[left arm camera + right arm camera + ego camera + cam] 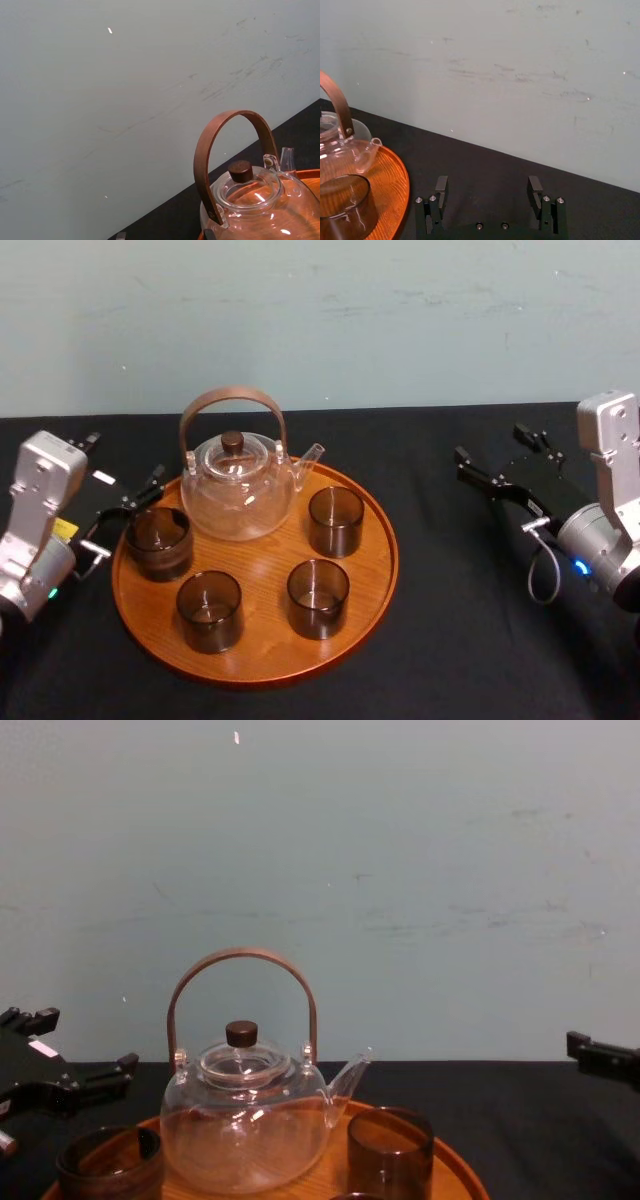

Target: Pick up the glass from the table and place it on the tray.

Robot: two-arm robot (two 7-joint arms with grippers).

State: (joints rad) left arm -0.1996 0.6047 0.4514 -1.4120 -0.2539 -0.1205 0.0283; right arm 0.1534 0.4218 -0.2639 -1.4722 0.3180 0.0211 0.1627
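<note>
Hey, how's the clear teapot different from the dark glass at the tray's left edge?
The teapot is clear; the glass is smoky brown. The teapot is taller and wider than the glass. The teapot has a lid, spout and arched handle; the glass is open-topped and plain. Both stand upright on the tray.

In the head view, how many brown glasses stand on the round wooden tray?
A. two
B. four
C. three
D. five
B: four brown glasses stand on the tray around the teapot: left, front left, front right and right. The open left gripper is by the left one, and the open right gripper is over the table.
</note>
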